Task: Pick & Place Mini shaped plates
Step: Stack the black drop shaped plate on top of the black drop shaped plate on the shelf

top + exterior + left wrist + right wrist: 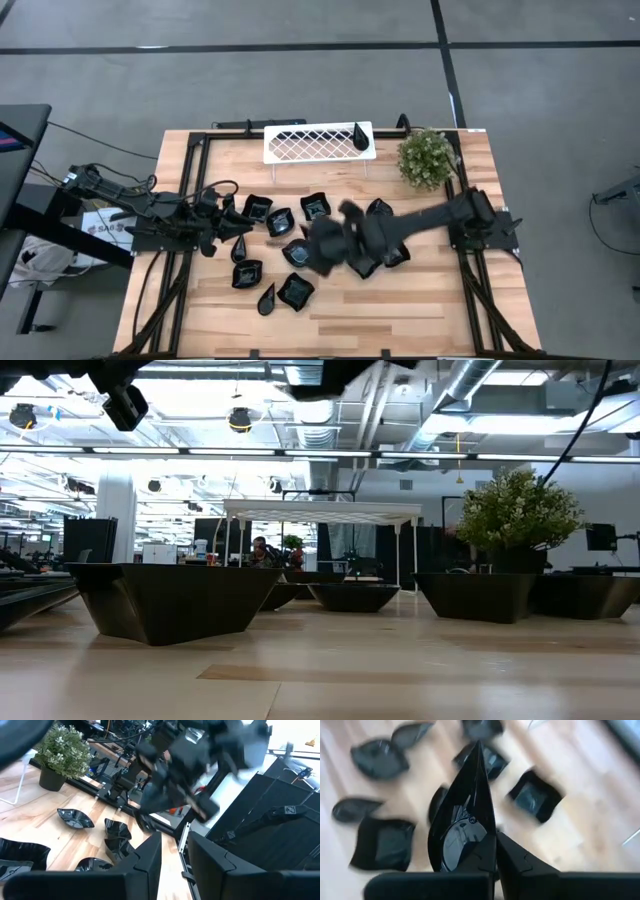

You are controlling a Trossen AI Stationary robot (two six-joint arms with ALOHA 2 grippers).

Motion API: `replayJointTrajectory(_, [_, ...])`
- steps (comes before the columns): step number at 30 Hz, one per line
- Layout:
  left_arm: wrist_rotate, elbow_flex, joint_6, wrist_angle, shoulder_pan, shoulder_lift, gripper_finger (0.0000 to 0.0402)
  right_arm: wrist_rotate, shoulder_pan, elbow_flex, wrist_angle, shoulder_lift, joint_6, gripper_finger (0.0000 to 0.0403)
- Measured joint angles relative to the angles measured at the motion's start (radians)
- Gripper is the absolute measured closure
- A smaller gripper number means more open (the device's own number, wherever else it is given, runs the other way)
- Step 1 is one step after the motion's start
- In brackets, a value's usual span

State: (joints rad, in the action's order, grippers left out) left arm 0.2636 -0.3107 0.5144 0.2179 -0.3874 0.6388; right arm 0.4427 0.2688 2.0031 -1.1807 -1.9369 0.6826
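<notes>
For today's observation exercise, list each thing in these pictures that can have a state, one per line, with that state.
Right gripper: shut on a teardrop plate, lifted above the table.
Left gripper: fingers apart, holding nothing, at the table's left side.
White lattice tray: standing at the far edge, one teardrop dish on it.
Loose black plates: lying scattered on the table.
Plant: upright.
</notes>
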Motion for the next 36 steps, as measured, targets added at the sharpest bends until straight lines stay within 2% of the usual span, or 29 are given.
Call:
replayJointTrajectory(3, [0.008,0.000,0.002,0.007,0.000,0.000,0.0305,-0.023,-0.074,0.078,-0.014,0.000,-0.102,0.0402])
replayJointTrajectory(9, [0.128,0.000,0.074,0.036,0.000,0.000,0.0305,-0.126,-0.233,0.178,0.015,0.002,-0.282,0.0402])
replayJointTrajectory(17, [0.254,0.000,-0.027,0.049,0.021,0.000,0.0305,-0.505,-0.500,0.202,-0.005,0.001,-0.469,0.0402])
replayJointTrajectory(19, [0.281,0.000,-0.050,0.055,0.029,0.000,0.0305,-0.564,-0.567,0.202,-0.018,0.001,-0.494,0.0402])
replayJointTrajectory(28, [0.311,0.000,-0.065,0.054,0.071,0.000,0.0305,-0.573,-0.842,0.202,-0.183,0.001,-0.553,0.0402])
replayJointTrajectory(32, [0.311,0.000,-0.065,0.052,0.071,0.000,0.0305,-0.573,-0.897,0.183,-0.192,0.027,-0.562,0.0402])
replayJointTrajectory(36, [0.311,0.000,-0.065,0.052,0.071,0.000,0.0305,-0.576,-0.907,0.068,-0.093,0.150,-0.561,0.0402])
